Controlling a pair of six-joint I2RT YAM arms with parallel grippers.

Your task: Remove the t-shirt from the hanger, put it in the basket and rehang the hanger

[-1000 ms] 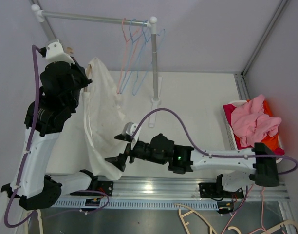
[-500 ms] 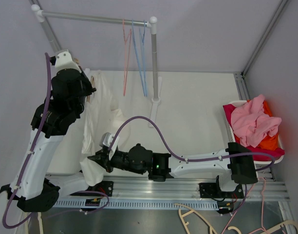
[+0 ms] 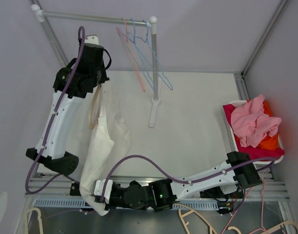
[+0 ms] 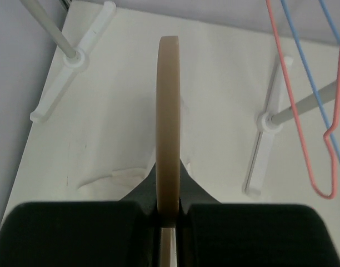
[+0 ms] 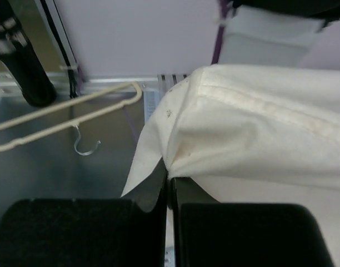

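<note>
From above, the cream t-shirt (image 3: 107, 146) hangs as a long soft strip from below my left gripper (image 3: 93, 80) down to my right gripper (image 3: 98, 192). The wrist views show the grips best. The left one is clamped on a smooth beige hanger (image 4: 168, 111), seen edge-on. The right one pinches the shirt's wrinkled, stitched hem.

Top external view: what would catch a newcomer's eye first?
The cream t-shirt, stretched long down the left side. The left gripper clamps its tan hanger at the far end, and the right gripper pinches the shirt's near end. A pink clothes pile sits far right.
</note>
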